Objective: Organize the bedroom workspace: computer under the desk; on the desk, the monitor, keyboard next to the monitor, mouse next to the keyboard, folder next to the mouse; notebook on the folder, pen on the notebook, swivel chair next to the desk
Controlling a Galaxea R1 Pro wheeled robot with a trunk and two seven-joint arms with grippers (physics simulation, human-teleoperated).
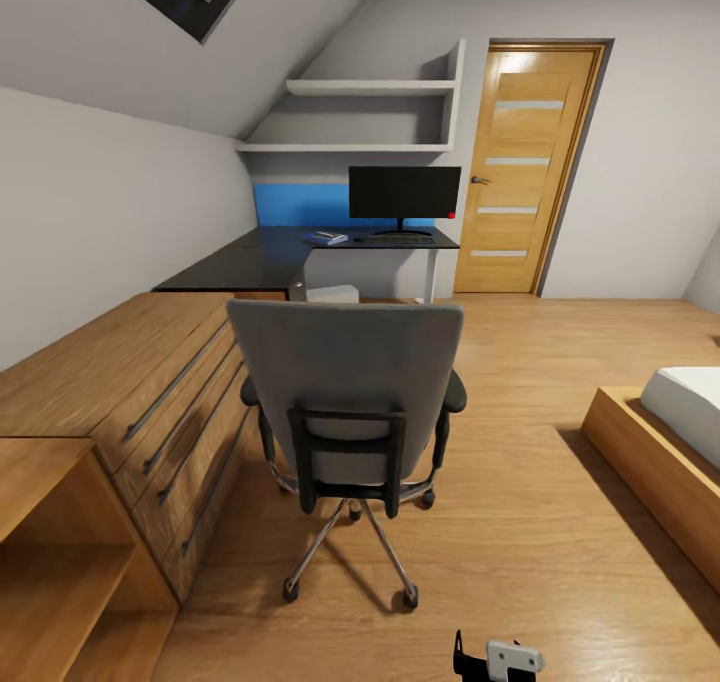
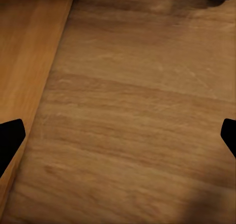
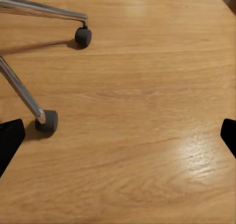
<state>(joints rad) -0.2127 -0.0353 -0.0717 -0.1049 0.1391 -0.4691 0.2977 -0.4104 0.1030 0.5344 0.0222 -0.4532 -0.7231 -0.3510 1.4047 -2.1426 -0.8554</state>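
You're in an attic bedroom, sloped ceiling (image 1: 150, 42), bed (image 1: 690, 402), black desk (image 1: 260, 257) with monitor (image 1: 404, 193), swivel chair (image 1: 350, 402), oak door (image 1: 525, 167).

A glossy black L-shaped desk (image 1: 262, 258) stands in the far left corner of a honey wood plank floor (image 1: 520, 522). A black monitor (image 1: 404, 193) stands at the desk's right end, a keyboard (image 1: 399, 238) before it, a blue folder (image 1: 326, 236) further left. A grey swivel chair (image 1: 346, 382) stands on the floor, near the desk.

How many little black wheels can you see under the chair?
4 on the grey swivel chair: one front-left, one front-right, one right behind, one centre back. Others may hide behind the chrome legs.
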